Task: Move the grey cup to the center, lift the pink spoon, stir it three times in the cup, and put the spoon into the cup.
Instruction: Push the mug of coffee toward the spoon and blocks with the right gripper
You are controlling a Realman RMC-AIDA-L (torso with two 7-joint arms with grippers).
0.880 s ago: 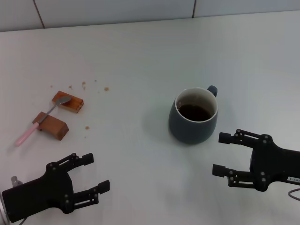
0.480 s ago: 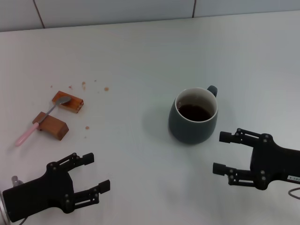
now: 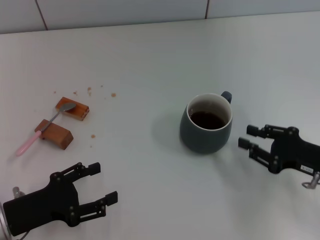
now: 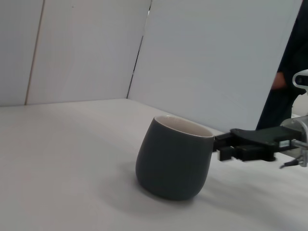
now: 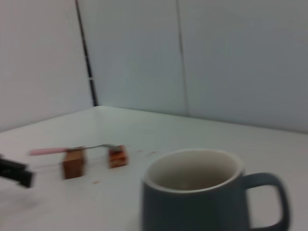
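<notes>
The grey cup (image 3: 206, 125) stands right of the table's middle with dark liquid inside and its handle pointing to the far right; it also shows in the left wrist view (image 4: 174, 159) and the right wrist view (image 5: 192, 192). My right gripper (image 3: 246, 137) is open just to the cup's right, fingers pointing at it without touching; the left wrist view shows this gripper (image 4: 222, 147) beside the cup. The pink spoon (image 3: 27, 143) lies at the far left, resting across two brown blocks, and the spoon (image 5: 72, 150) appears again in the right wrist view. My left gripper (image 3: 103, 182) is open near the front left.
Two brown blocks (image 3: 73, 109) (image 3: 56, 134) hold the spoon up off the table. Small brown crumbs (image 3: 90, 90) are scattered behind them. A tiled wall edge (image 3: 150, 20) runs along the table's far side.
My right gripper has moved away from the front edge and turned, ending closer beside the cup. The cup, the spoon and my left gripper have not moved.
</notes>
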